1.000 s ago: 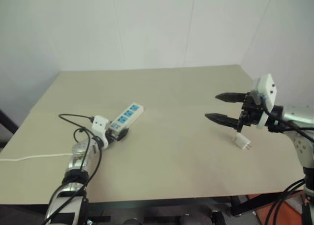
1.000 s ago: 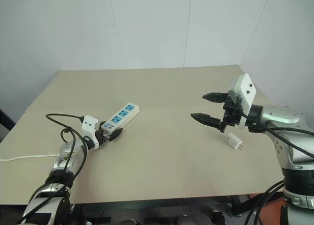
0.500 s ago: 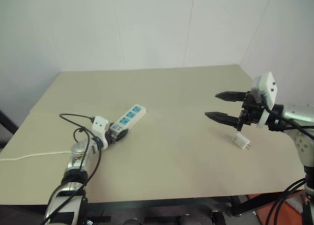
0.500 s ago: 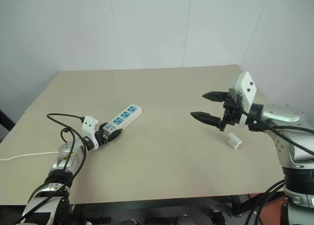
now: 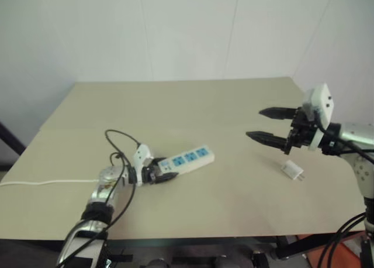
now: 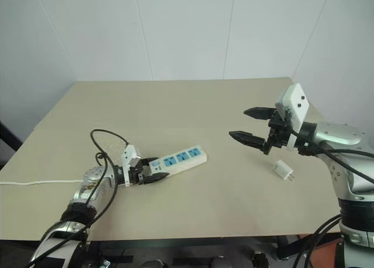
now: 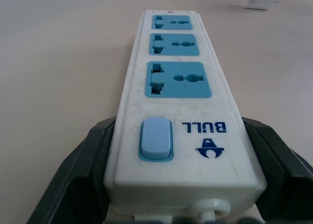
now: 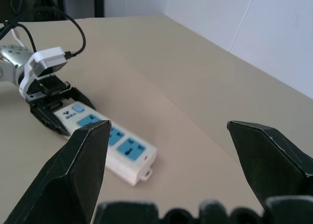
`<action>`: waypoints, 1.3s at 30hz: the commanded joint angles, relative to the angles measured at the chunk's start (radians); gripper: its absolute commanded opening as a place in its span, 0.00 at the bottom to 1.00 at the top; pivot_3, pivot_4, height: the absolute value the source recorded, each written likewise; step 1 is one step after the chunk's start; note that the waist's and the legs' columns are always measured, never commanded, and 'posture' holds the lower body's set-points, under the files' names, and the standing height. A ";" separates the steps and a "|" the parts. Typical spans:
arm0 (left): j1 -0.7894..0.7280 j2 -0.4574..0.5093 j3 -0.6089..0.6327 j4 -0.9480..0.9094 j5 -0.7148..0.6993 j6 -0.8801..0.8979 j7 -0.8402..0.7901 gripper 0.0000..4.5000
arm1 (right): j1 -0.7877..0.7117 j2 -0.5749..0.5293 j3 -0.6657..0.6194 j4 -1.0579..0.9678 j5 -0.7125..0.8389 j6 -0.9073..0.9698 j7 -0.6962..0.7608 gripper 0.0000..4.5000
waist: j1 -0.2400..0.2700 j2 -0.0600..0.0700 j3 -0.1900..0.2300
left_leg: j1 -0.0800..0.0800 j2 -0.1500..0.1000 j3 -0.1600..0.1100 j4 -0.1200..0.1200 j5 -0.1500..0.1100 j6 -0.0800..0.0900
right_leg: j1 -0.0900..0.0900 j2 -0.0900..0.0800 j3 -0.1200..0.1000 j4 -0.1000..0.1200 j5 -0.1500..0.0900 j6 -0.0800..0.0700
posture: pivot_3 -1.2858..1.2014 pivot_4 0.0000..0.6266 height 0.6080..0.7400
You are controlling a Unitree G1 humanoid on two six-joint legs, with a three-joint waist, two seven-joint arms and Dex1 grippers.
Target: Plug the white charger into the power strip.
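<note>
Left tool [image 6: 153, 175] pinches the power strip [image 6: 178, 159] at its switch end, seemingly positioning it on the desk [image 6: 193, 113]; right tool [image 6: 252, 127] hangs spread above the white charger [image 6: 283, 170], which needs grasping next.
</note>
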State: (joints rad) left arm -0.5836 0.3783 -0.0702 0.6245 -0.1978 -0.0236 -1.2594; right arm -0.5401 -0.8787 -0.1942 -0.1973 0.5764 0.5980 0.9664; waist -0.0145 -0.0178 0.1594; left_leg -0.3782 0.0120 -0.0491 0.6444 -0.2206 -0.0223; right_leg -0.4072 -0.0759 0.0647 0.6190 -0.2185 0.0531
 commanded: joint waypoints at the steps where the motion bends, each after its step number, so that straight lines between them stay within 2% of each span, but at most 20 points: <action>1: -0.036 -0.032 -0.068 0.003 0.019 -0.070 -0.087 0.73 | -0.016 -0.021 -0.050 -0.026 0.019 0.000 -0.008 1.00 | 0.000 0.000 0.000 | -0.001 0.000 0.000 0.000 0.000 0.000 | 0.000 0.000 0.000 -0.001 0.000 0.000 | 0.52 0.24 1.00; 6: -0.066 -0.048 -0.125 0.125 0.102 -0.276 -0.094 0.73 | 0.001 -0.028 -0.069 -0.036 0.023 0.010 -0.022 1.00 | 0.000 -0.001 0.001 | -0.006 0.000 0.000 0.000 0.000 0.000 | -0.002 0.000 0.000 -0.007 0.003 0.001 | 0.52 0.24 1.00; 11: -0.064 -0.060 -0.134 0.225 0.144 -0.386 -0.027 0.73 | 0.028 -0.043 -0.096 -0.033 0.016 0.028 -0.042 1.00 | 0.005 -0.001 0.001 | -0.006 0.000 -0.001 0.001 0.000 0.000 | -0.001 0.000 0.000 -0.007 0.003 0.001 | 0.52 0.24 1.00; 18: -0.053 -0.067 -0.128 0.264 0.117 -0.369 -0.047 0.73 | -0.026 -0.121 -0.056 0.069 -0.032 0.121 -0.082 1.00 | 0.003 0.000 0.000 | 0.000 0.000 0.000 0.001 0.000 0.000 | 0.004 0.000 0.001 -0.007 0.003 0.002 | 0.52 0.24 1.00; 21: -0.062 -0.063 -0.128 0.261 0.101 -0.322 -0.087 0.73 | -0.078 -0.184 0.015 0.132 -0.073 0.180 -0.062 1.00 | 0.002 0.001 0.000 | 0.000 0.000 0.000 0.001 0.000 0.000 | 0.004 0.000 0.001 -0.007 0.003 0.002 | 0.52 0.24 1.00; 26: -0.079 -0.057 -0.135 0.264 0.105 -0.274 -0.131 0.73 | -0.203 -0.222 0.158 0.269 -0.153 0.304 -0.055 1.00 | -0.003 0.001 0.000 | -0.001 0.000 0.000 0.001 0.000 0.000 | 0.002 0.001 0.001 -0.007 0.003 0.001 | 0.52 0.24 1.00; 33: -0.083 -0.059 -0.141 0.268 0.117 -0.266 -0.140 0.73 | -0.352 -0.237 0.372 0.425 -0.275 0.415 0.033 1.00 | -0.003 0.001 0.000 | -0.006 0.000 0.000 0.000 0.000 0.000 | -0.002 0.001 0.001 -0.007 0.003 0.001 | 0.52 0.24 1.00; 39: -0.081 -0.060 -0.143 0.266 0.122 -0.264 -0.131 0.73 | -0.524 -0.204 0.613 0.602 -0.415 0.488 0.172 1.00 | -0.003 0.001 -0.001 | -0.006 0.000 0.000 0.001 0.000 0.000 | -0.003 0.001 0.001 -0.006 0.003 0.001 | 0.52 0.24 1.00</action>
State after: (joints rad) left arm -0.7013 0.3185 -0.1691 0.8489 -0.1318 -0.3038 -1.3862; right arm -1.0320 -1.0831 0.3861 0.3760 0.2049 1.0763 1.0997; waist -0.0177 -0.0163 0.1586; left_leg -0.3846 0.0120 -0.0495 0.6450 -0.2206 -0.0219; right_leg -0.4101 -0.0752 0.0654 0.6126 -0.2157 0.0540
